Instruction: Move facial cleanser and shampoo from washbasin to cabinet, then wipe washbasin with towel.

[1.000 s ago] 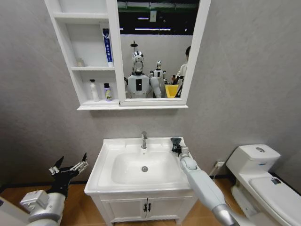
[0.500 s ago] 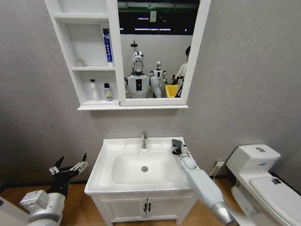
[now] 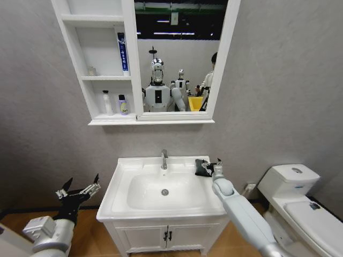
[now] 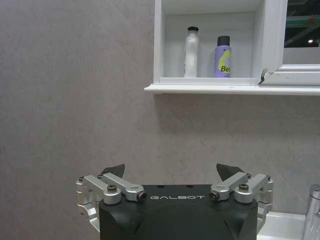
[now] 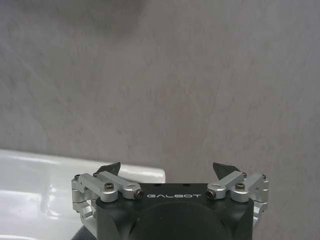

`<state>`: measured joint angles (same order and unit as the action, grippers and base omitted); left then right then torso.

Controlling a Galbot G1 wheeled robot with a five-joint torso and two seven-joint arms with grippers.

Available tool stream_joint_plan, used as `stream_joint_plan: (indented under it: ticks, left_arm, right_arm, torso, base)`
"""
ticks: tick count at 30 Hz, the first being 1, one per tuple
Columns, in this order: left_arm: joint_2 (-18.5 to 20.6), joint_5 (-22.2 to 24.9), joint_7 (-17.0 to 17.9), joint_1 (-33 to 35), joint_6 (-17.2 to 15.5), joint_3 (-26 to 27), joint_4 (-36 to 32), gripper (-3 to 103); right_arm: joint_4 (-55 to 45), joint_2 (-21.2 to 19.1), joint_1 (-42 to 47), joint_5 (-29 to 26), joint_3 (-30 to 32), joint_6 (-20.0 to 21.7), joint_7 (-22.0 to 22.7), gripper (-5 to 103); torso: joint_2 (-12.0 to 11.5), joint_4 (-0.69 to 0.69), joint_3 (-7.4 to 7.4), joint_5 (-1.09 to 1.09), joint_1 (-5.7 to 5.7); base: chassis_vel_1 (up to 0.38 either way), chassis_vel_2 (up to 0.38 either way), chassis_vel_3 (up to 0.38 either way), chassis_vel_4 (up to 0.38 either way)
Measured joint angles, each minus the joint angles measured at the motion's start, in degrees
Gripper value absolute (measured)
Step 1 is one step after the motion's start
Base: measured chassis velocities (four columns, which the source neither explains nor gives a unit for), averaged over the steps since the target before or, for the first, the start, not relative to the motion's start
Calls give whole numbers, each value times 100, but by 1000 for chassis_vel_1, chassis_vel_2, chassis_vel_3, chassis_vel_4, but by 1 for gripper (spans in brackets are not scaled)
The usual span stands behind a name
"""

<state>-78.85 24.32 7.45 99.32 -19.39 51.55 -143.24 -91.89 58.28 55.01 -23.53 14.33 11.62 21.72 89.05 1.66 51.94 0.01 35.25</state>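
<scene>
White rectangular ceramic washbasin [image 3: 124,201] with oval bowl and chrome tap [image 3: 164,159], below the white wall-hung cabinet [image 3: 99,115]. On the cabinet's lowest open shelf stand a white bottle [image 3: 107,103] and a purple bottle [image 3: 123,105], side by side. The small dark grey folded towel [image 3: 202,167] lies on the basin's rear right corner; the right pincer [image 3: 217,165] sits just beside it, fingers spread. The left pincer [image 3: 79,189] hangs open left of the basin, well apart from it.
</scene>
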Motion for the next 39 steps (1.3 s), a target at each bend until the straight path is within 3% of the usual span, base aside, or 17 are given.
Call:
stream_joint_plan:
  ticks: [4, 6, 8, 9, 12, 17, 29, 39]
  left_arm:
    - [0, 0, 0, 0, 0, 0, 0, 100]
    - [0, 0, 0, 0, 0, -1, 0, 100]
    - [0, 0, -1, 0, 0, 0, 0, 100]
    - [0, 0, -1, 0, 0, 0, 0, 100]
    - [0, 0, 0, 0, 0, 0, 0, 100]
    - [0, 0, 1, 0, 0, -1, 0, 100]
    - [0, 0, 1, -1, 0, 0, 0, 100]
    - [0, 1, 1, 0, 0, 0, 0, 100]
  right_arm:
    - [-1471, -158, 1118, -35, 456, 109, 250, 100]
    - [-1642, -157, 1288, -17, 505, 132, 296, 100]
    - [-2636, 15, 2311, 295, 760, 225, 562, 100]
    - [-2636, 15, 2311, 295, 760, 225, 562, 100]
    - [-3683, 556, 3488, 1106, 909, 273, 633, 100]
    - [-4215, 988, 4316, 1713, 840, 235, 640, 100]
    - [-4337, 918, 4433, 1768, 982, 267, 694, 100]
    - [-4454, 955, 4617, 1804, 917, 279, 706, 100]
  torso:
    - [1, -2, -1, -2, 0]
    - [1, 0, -1, -1, -1]
    - [0, 0, 0, 1, 0]
    - [0, 0, 0, 1, 0]
    - [1, -1, -1, -2, -1]
    - [2, 1, -1, -2, -1]
    - [-1, -2, 1, -1, 4]
    - [-1, -2, 1, 0, 0]
  base:
    - [0, 0, 0, 0]
    - [0, 0, 0, 0]
    - [0, 0, 0, 0]
    - [0, 0, 0, 0]
    - [0, 0, 0, 0]
    - [0, 0, 0, 0]
    - [40, -45, -59, 58]
    - [231, -231, -207, 218]
